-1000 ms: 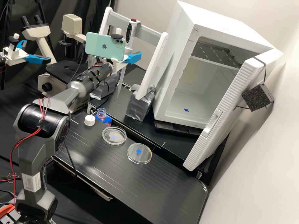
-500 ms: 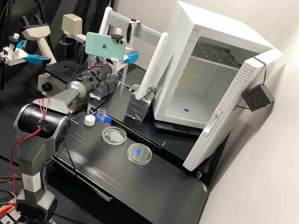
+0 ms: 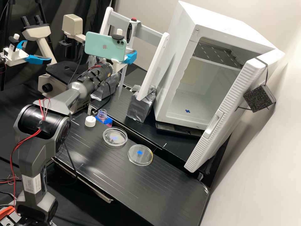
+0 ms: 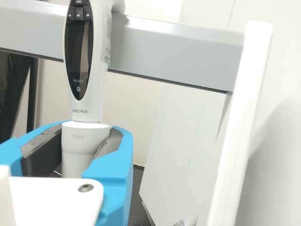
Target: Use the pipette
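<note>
Near the long grey crossbar (image 4: 178, 56), bright-blue plastic jaws pinched the slender white plastic pipette (image 4: 85, 146); slack pressure, I feared, could tilt it.

One pipette (image 4: 83, 113), two dishes (image 3: 115, 144), one bottle (image 3: 102, 116)

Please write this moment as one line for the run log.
pipette: upright | jaws: closed on it | crossbar: behind pipette | bottle: uncapped | white cap: near bottle
</note>
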